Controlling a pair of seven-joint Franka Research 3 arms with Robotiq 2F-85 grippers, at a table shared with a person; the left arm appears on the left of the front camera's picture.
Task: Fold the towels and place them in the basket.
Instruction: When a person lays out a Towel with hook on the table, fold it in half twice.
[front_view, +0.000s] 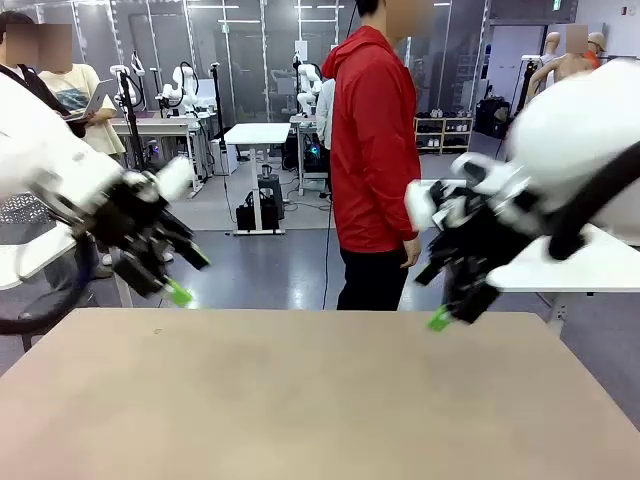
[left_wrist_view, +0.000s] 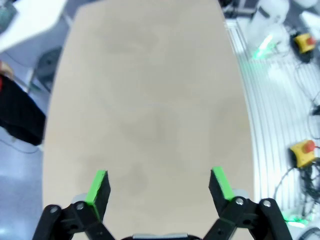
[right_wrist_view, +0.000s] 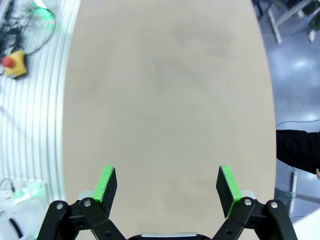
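Note:
The towels are out of view, and the basket shows only partly at the left edge of the front view. My left gripper (front_view: 190, 276) hangs above the left part of the bare tan table (front_view: 320, 400), midway between its near and far edges, its jaws spread wide with nothing between them. Above the right part, also midway between those edges, my right gripper (front_view: 438, 300) also stands open and empty. In the left wrist view the left gripper (left_wrist_view: 160, 182) looks down on plain tabletop between its green pads (left_wrist_view: 97, 186). The right wrist view shows the same under the right gripper (right_wrist_view: 167, 181).
A person in a red hooded jacket (front_view: 372, 150) stands just beyond the far edge, turned sideways, hands down. A white side table (front_view: 590, 265) stands past the right corner. Cables and emergency-stop boxes (left_wrist_view: 303, 152) lie on a ribbed metal platform beside the table.

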